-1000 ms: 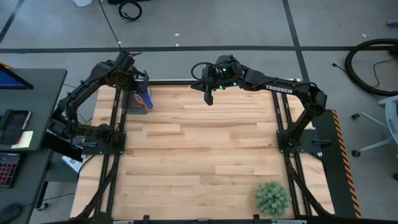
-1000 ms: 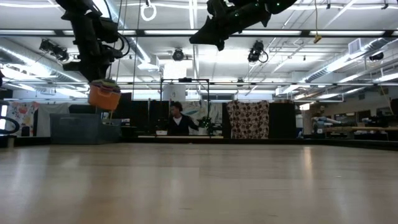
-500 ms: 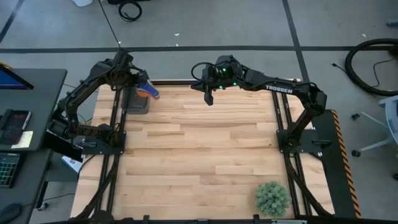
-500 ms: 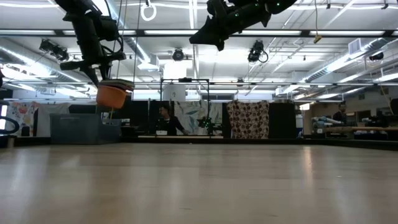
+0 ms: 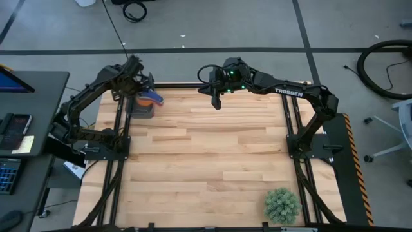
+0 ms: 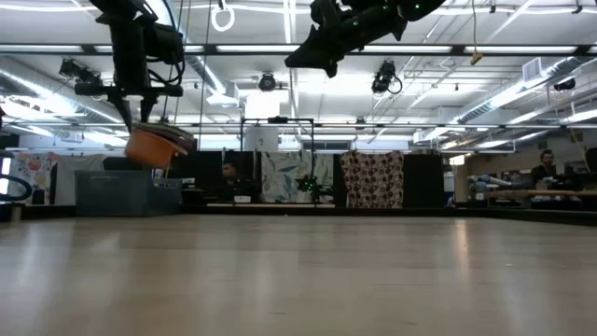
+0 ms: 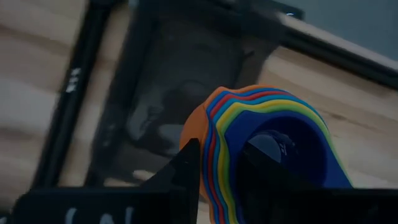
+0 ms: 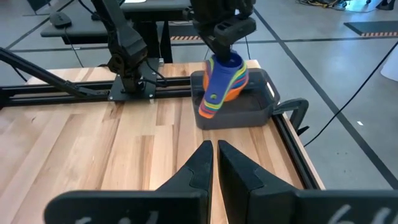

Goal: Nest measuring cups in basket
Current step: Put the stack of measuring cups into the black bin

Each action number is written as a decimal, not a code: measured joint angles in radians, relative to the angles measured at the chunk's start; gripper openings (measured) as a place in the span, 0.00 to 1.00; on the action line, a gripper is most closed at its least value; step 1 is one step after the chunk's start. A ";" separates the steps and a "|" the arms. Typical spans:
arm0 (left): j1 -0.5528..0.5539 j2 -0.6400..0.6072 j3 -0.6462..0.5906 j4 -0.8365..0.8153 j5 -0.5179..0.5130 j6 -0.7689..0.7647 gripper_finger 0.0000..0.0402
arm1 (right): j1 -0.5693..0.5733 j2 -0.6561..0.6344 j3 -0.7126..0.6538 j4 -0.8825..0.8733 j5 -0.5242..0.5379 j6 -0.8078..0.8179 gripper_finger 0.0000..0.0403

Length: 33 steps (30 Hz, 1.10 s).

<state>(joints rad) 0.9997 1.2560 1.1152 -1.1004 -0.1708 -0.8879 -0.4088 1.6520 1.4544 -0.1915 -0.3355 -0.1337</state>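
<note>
- My left end effector is clamped on the rim of the nested measuring cups: one finger outside the orange wall, the other inside the dark blue cup.
- The stack hangs tilted just above the basket, handles drooping toward the basket's near wall; whether it touches the basket, I cannot tell.
- The basket sits at the desk far left corner, beside the left rail.
- My right end effector waits raised over the far middle of the desk, fingers pressed almost together, holding nothing.
- A spiky green plant ball sits near the desk's front right corner.
</note>
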 joint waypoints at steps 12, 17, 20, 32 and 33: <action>-0.004 -0.030 -0.001 -0.081 -0.121 -0.183 0.20 | 0.000 0.000 0.000 -0.025 -0.035 0.000 0.07; -0.005 -0.034 0.000 -0.079 -0.122 -0.168 0.20 | 0.000 0.000 0.000 -0.050 -0.035 -0.014 0.07; -0.005 -0.034 0.000 -0.077 -0.122 -0.166 0.20 | 0.000 0.000 0.000 -0.055 -0.035 -0.035 0.07; -0.004 -0.033 -0.033 -0.076 -0.083 -0.094 0.20 | 0.000 0.000 0.000 -0.053 -0.035 -0.045 0.07; -0.004 -0.033 -0.045 -0.073 -0.077 -0.089 0.20 | 0.000 0.000 0.000 -0.053 -0.035 -0.045 0.07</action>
<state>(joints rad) 0.9955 1.2228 1.0707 -1.1730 -0.2480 -0.9768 -0.4088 1.6520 1.4540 -0.2443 -0.3706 -0.1791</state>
